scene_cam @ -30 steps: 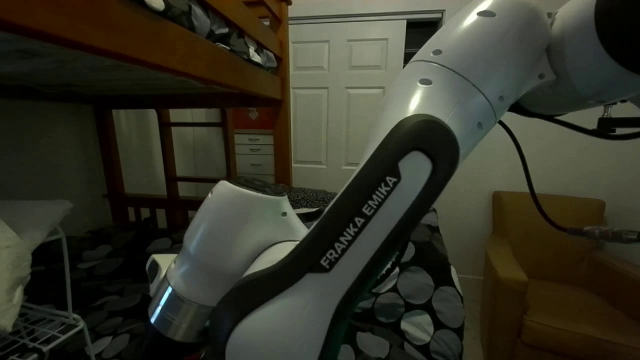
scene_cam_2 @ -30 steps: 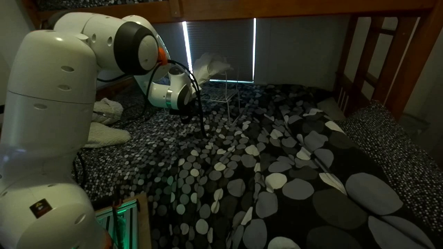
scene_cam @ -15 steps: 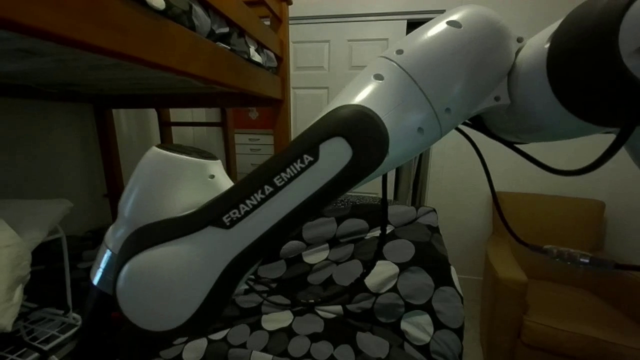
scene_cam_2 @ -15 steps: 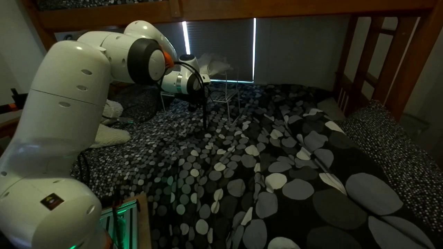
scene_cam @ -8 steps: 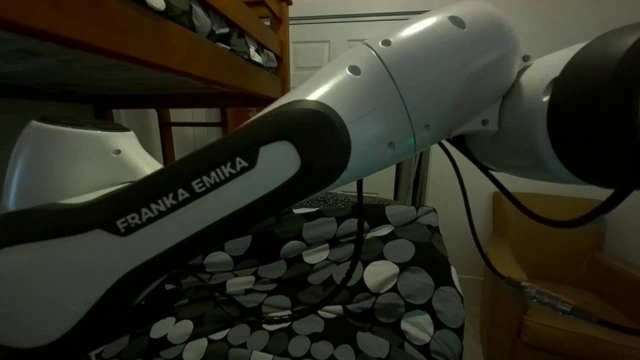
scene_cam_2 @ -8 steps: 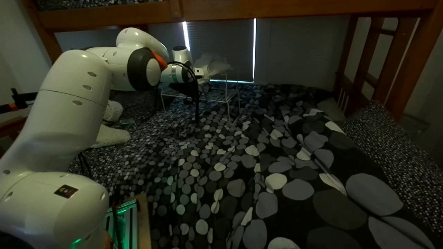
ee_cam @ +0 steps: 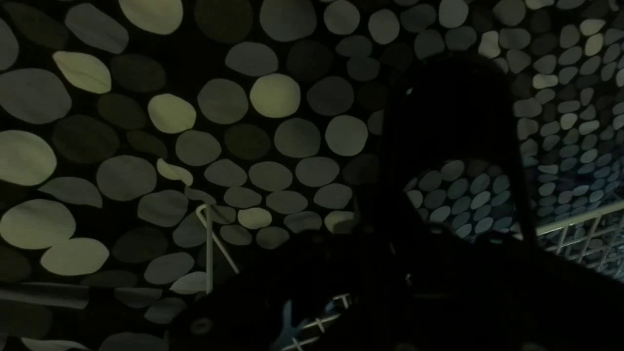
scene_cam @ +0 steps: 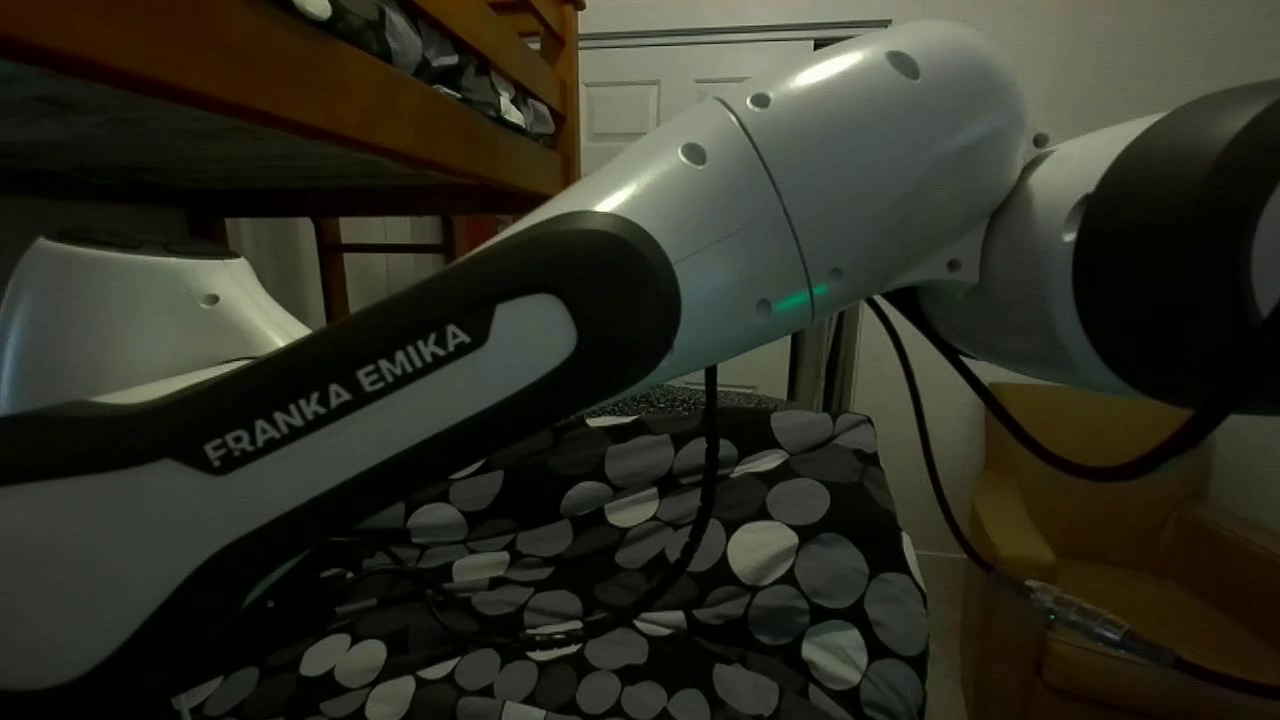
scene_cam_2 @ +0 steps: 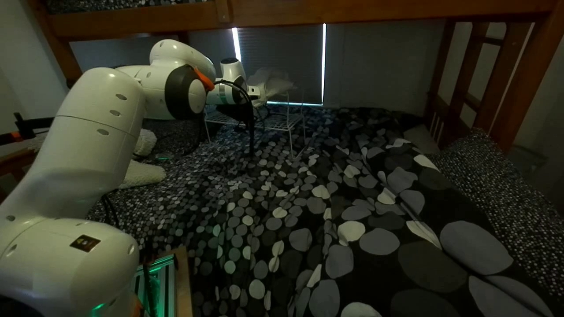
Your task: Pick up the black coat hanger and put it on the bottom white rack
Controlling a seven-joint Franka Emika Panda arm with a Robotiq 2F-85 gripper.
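Note:
The white wire rack (scene_cam_2: 288, 129) stands on the bed near the window in an exterior view. Its wire edge (ee_cam: 580, 218) also shows at the right of the wrist view. My gripper (scene_cam_2: 239, 121) is over or beside the rack's left part, tilted downward; I cannot tell its exact height over the wires. In the wrist view the gripper (ee_cam: 451, 97) is a black outline with bed and rack wires behind it. Its fingers merge into one dark shape, so their opening is unclear. I cannot make out the black coat hanger against the dark gripper and bedding.
A pale bag or cloth (scene_cam_2: 271, 82) lies on the rack's upper part. A black cable loop (scene_cam_2: 251, 136) hangs below the arm, near the gripper. The upper bunk's wooden rail (scene_cam_2: 352, 13) runs above. Fleecy white cloth (scene_cam_2: 143, 174) lies on the bed at left.
The arm has reached out toward the rack. The gripper has moved up and away over the bed to the rack, with only slight movement in the last half second.

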